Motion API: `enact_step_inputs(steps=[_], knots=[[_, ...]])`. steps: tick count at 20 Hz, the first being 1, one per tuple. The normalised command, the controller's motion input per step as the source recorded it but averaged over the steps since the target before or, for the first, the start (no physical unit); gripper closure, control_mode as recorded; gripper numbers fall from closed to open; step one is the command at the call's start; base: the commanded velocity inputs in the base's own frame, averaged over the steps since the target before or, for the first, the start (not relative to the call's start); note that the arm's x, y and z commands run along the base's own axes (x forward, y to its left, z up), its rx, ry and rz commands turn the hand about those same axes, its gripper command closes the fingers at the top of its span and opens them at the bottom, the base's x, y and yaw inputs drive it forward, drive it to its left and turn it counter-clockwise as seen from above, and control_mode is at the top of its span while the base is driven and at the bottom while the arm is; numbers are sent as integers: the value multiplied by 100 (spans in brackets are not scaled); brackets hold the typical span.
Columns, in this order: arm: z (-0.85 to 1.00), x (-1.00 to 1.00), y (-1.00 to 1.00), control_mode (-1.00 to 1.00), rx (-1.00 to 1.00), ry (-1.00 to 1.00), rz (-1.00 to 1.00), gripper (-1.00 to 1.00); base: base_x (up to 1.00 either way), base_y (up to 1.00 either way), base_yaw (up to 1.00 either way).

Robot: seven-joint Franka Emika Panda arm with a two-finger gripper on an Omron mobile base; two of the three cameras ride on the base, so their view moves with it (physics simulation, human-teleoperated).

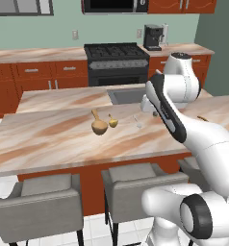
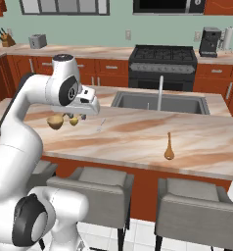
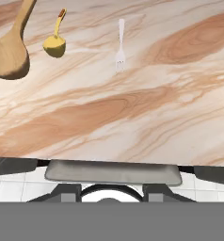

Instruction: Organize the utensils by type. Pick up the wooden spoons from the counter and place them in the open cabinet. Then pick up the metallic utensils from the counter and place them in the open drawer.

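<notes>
On the pinkish marble counter (image 1: 54, 139) (image 2: 138, 137) (image 3: 132, 117) lie a large wooden spoon (image 1: 99, 125) (image 2: 55, 121) (image 3: 10, 52) and, just beside it, a small yellower wooden spoon (image 1: 113, 122) (image 2: 74, 120) (image 3: 55, 43). A thin silvery fork (image 1: 138, 123) (image 2: 101, 124) (image 3: 120, 44) lies a little further along. Another brown wooden spoon (image 2: 169, 149) (image 1: 202, 117) rests apart, toward the counter's other end. My gripper (image 2: 69, 115) (image 3: 111, 193) hangs over the counter's near edge, short of the fork and the spoons. Its jaws stand apart with nothing between them.
A sink (image 2: 157, 103) (image 1: 126, 95) with a tall faucet (image 2: 161, 90) is set into the far side of the counter. Grey stools (image 1: 39, 202) (image 2: 197, 211) stand along the near edge. Behind are a black stove (image 1: 117, 60) and a coffee machine (image 1: 153, 37).
</notes>
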Motion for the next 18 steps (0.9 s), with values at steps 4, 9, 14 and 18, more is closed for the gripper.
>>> enact_step_inputs(steps=[4,9,14,18], knots=[[-3,-2,4,-100,-1,0,0,-100,0,0,0],[-15,13,55,-100,-5,0,-1,-100,0,0,0],[-13,34,86,-100,-1,2,0,-100,0,0,0],[-11,46,77,-100,0,10,4,-100,0,0,0]])
